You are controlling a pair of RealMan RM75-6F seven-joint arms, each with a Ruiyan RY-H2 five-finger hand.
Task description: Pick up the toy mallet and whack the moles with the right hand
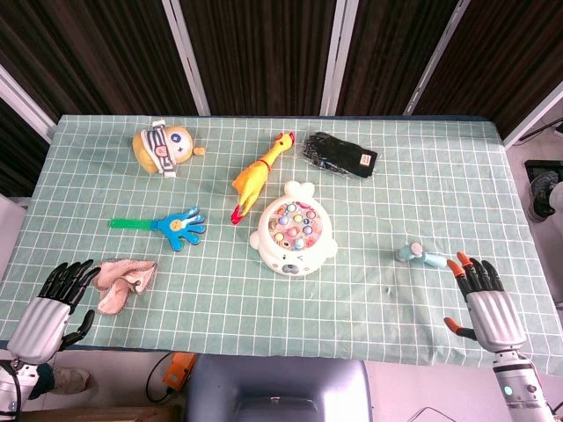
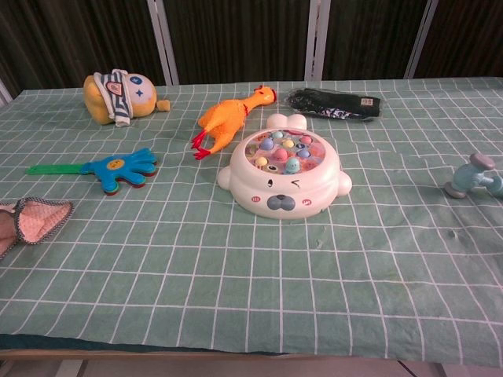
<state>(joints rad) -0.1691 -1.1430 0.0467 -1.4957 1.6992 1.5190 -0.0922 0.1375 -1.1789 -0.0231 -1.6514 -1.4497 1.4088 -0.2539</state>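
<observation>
while nothing is held yet, the task stands at its very first step, the reach for the mallet. going left to right, the left hand [image 1: 54, 308] hovers at the near left corner of the table [image 1: 369, 290], fingers spread and empty, just beside a crumpled pink cloth [image 1: 121, 280]. further in lie a blue hand-shaped clapper [image 1: 176, 227] on a green stick, a striped round plush toy [image 1: 161, 148] and a rubber chicken [image 1: 255, 176]. near the middle sits the whack-a-mole toy [image 1: 294, 230], a white animal-shaped base with pastel moles on top, and a black glove [image 1: 339, 155] lies behind it.

well to the right of that game lies the toy mallet [image 1: 420, 255], pale blue, flat on the table. its long axis runs roughly left to right in the head view, with the head toward the game and the handle pointing toward the right edge. the right hand [image 1: 479, 299] hovers at the near right corner, open wide with orange fingertips [image 1: 455, 265] up, close to the handle but apart from it.

the next move, i judge, calls for bringing the right hand forward and left over the handle, then closing around it across its length.
</observation>
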